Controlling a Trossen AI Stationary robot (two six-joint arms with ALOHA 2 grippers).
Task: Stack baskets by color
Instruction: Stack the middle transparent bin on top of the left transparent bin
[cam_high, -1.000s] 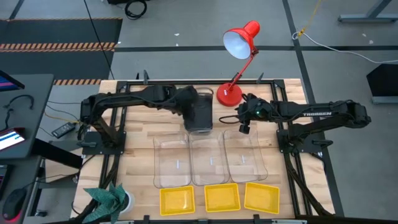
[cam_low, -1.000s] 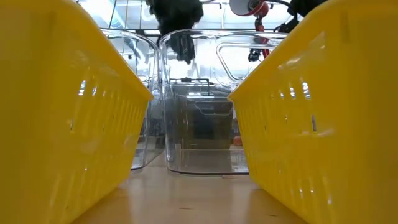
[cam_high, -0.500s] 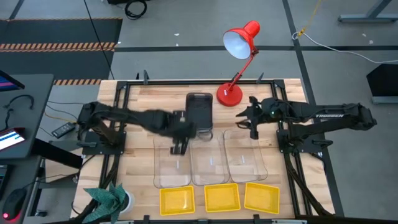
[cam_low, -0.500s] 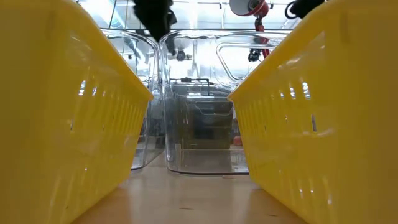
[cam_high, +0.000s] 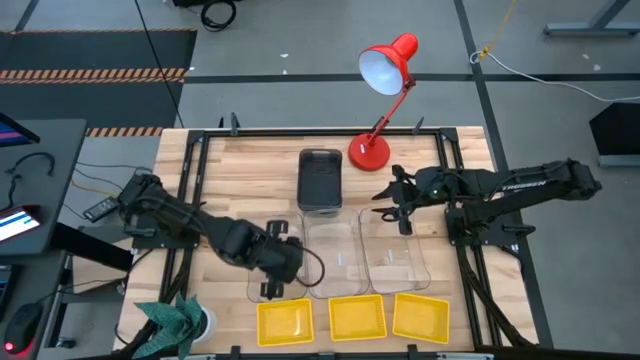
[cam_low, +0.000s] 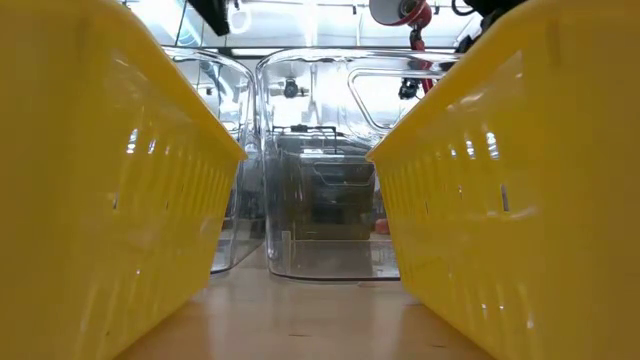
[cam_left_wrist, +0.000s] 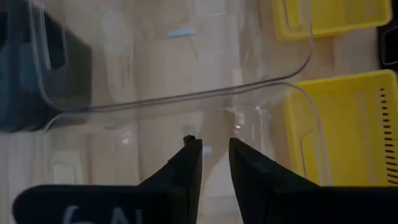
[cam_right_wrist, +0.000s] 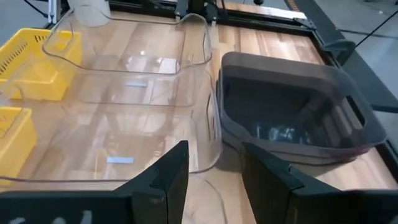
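Dark grey baskets (cam_high: 320, 180) stand nested in one pile at the far middle of the table. Three clear baskets (cam_high: 335, 255) lie side by side in front of them, and three yellow baskets (cam_high: 357, 317) line the near edge. My left gripper (cam_left_wrist: 216, 152) hangs over the near end of the left clear basket (cam_high: 272, 262), pointing steeply down, its fingers a narrow gap apart with nothing between them. My right gripper (cam_right_wrist: 214, 168) is open above the far end of the right clear basket (cam_high: 393, 250), beside the dark pile (cam_right_wrist: 292, 118).
A red desk lamp (cam_high: 385, 70) stands at the far edge to the right of the dark pile. A green object (cam_high: 175, 318) sits at the near left corner. Bare wood lies left of the dark pile and along the table's far left.
My left gripper has left the dark grey pile and swung toward the table's near edge and a little to the left, ending over the left clear basket. The dark pile stays where it was. My right gripper has shifted slightly near the right clear basket's far end.
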